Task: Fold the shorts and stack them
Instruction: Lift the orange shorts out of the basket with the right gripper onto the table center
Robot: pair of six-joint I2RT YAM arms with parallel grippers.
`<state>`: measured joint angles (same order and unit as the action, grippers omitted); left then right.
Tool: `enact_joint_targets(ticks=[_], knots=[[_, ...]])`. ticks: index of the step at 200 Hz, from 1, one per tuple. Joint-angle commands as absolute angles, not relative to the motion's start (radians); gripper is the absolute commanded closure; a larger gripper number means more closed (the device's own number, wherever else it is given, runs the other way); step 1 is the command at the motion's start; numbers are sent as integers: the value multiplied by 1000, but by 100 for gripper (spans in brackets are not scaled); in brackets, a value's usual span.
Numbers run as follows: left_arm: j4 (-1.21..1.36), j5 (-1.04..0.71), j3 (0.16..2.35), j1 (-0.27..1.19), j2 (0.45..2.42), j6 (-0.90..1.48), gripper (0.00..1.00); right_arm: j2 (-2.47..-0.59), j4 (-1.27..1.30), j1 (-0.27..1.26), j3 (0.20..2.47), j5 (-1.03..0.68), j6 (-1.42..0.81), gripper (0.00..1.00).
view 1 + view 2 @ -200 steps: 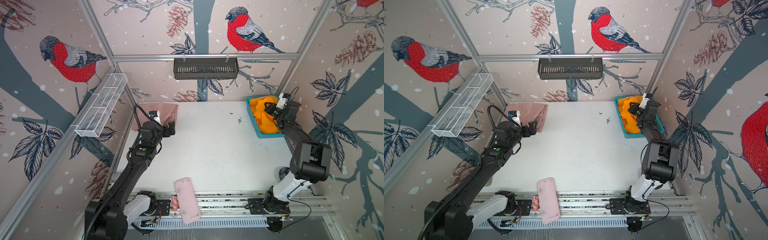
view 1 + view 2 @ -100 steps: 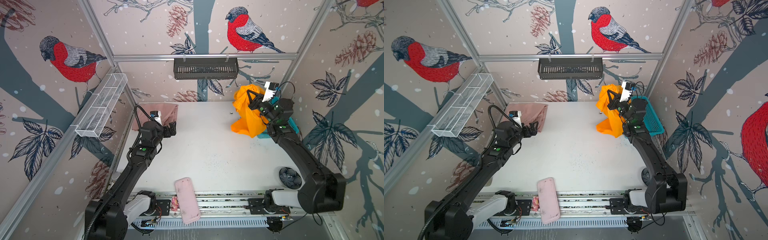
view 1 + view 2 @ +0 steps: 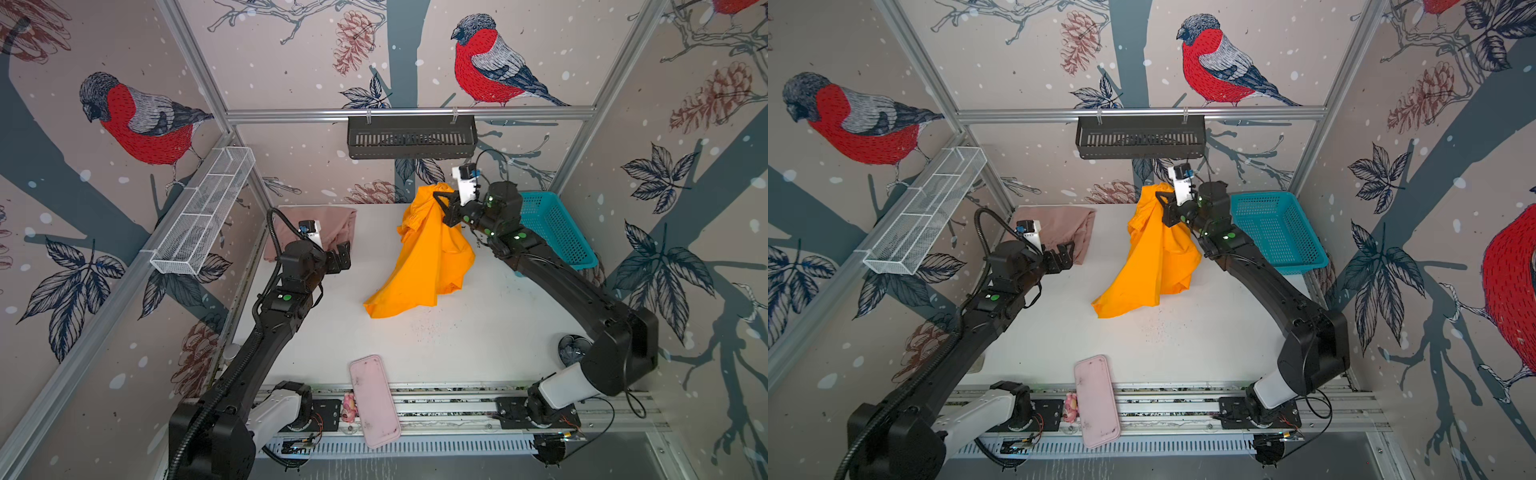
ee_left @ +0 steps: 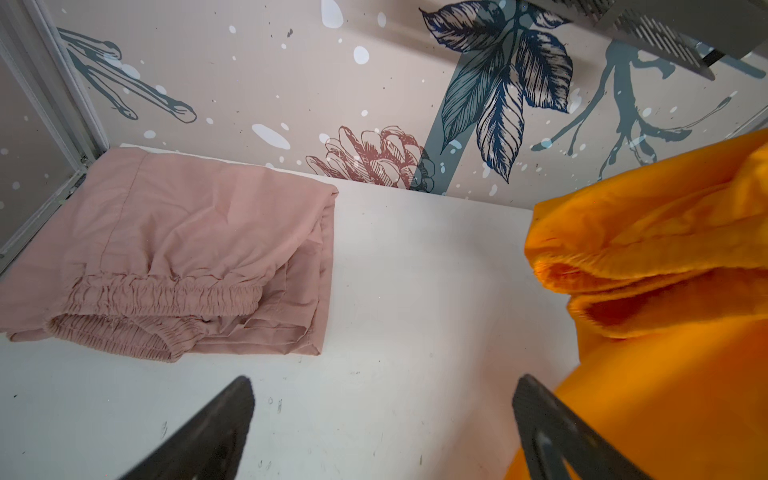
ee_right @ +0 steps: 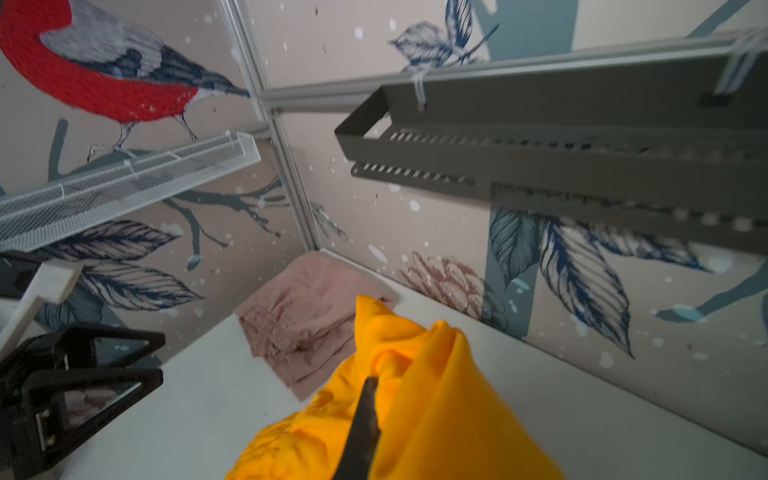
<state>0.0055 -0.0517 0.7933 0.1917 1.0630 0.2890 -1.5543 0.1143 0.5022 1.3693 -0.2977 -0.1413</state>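
The orange shorts (image 3: pixel 424 266) hang bunched from my right gripper (image 3: pixel 441 199), which is shut on their upper end high above the back middle of the table. Their lower end drapes onto the white tabletop. In the right wrist view one dark finger (image 5: pixel 365 419) shows against the orange cloth (image 5: pixel 436 395). The dusty pink shorts (image 3: pixel 332 224) lie folded flat in the back left corner, elastic waist toward the front (image 4: pixel 158 299). My left gripper (image 3: pixel 344 257) hovers just in front of them, open and empty (image 4: pixel 384 386), with the orange shorts (image 4: pixel 665 291) close to one side.
A teal mesh basket (image 3: pixel 557 232) stands at the back right, behind the right arm. A pink oblong tray (image 3: pixel 374 401) lies on the front rail. A black slotted shelf (image 3: pixel 411 137) hangs on the back wall and a white wire shelf (image 3: pixel 203 212) on the left wall.
The right gripper lifted the orange shorts out of the teal basket and carried them left toward the table's middle, where they now trail onto the table. The left arm stayed put.
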Motion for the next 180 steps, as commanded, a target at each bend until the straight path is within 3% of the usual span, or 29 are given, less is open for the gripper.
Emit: enact_joint_targets(ticks=[1,21,45,67,90,126,162,172,180], knots=[[0,-31,806,190,1076,278,3,-1595,132,540,1318,-219,-144,82],[-5,-45,815,191,1102,276,3,-1686,117,591,1335,-223,-136,75],[-22,-144,845,192,1144,261,3,-1769,-17,636,1458,-223,-106,42],[-29,-248,872,215,1189,245,3,-1712,-14,620,1430,-144,-124,24],[-41,-260,897,287,1253,226,3,-1620,-32,545,1348,-125,-173,14],[-10,-262,934,416,1366,225,3,-1538,-108,410,1159,-114,-213,11],[-49,-170,980,416,1372,234,3,-1536,-28,398,1002,-159,-169,10],[-78,-144,992,412,1362,224,3,-1567,-4,395,999,-195,-158,17],[-98,-120,992,408,1351,221,3,-1594,13,396,1001,-256,-140,28]])
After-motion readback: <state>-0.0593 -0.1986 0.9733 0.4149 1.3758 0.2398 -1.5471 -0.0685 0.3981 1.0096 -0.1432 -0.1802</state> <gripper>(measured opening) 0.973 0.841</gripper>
